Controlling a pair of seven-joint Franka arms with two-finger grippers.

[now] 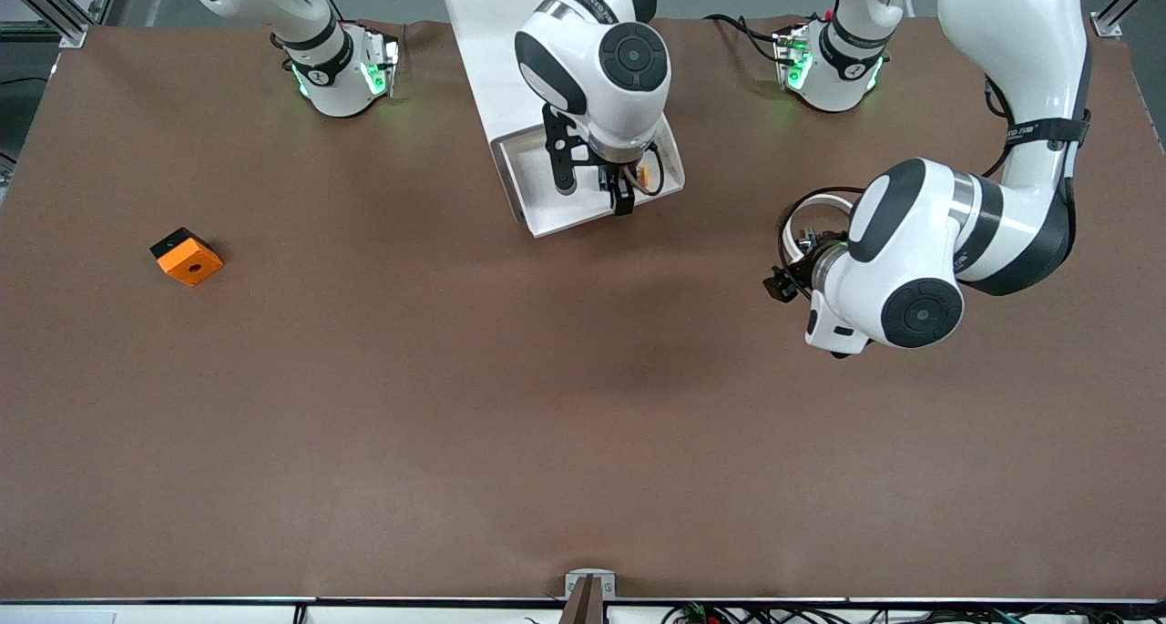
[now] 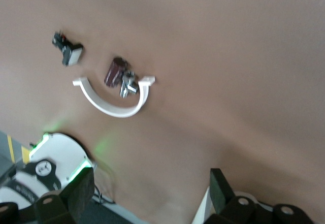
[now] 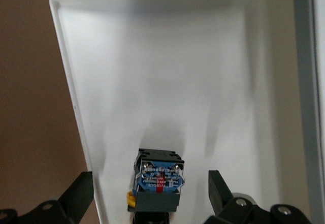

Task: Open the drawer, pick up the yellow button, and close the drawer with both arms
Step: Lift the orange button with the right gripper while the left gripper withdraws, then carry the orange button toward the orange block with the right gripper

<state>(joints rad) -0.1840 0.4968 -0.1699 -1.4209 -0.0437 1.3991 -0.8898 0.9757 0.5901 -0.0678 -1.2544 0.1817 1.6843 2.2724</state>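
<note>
— Biggest first?
— Brown table (image 1: 547, 424), wide and mostly bare. Then two white arms: right arm (image 1: 592, 68) reaching out over the white cabinet (image 1: 483, 41) midway between the two bases, left arm (image 1: 984, 150) bent over the table toward its own end.
— Drawer?
— Top drawer (image 1: 533, 196) pulled out toward the front camera, white tray showing, rim clear in the right wrist view (image 3: 71, 107).
— Right gripper?
— Right gripper (image 1: 623, 200) hanging low over the open tray, jaws spread wide, one finger (image 3: 81, 191) at the tray's edge, the other over its floor, nothing pinched.
— Button?
— Button (image 3: 158, 181) lying in the drawer between those spread fingers, blue base and dark body up toward the wrist camera, a bit of yellow cap at one side. Seen from the front only as a small orange speck (image 1: 645, 176) beside the gripper.
— Left gripper?
— Left gripper (image 2: 152, 196) up over a few small parts near its arm's base, jaws spread, empty. Moving.
— Smaller bits?
— Orange block (image 1: 187, 257) with a hole, alone toward the right arm's end. Under the left wrist: white curved strip (image 2: 114, 99), a dark cylinder (image 2: 115, 71) and a metal piece (image 2: 128, 84) inside its curve, a small black-and-white part (image 2: 67, 49) just beside.
</note>
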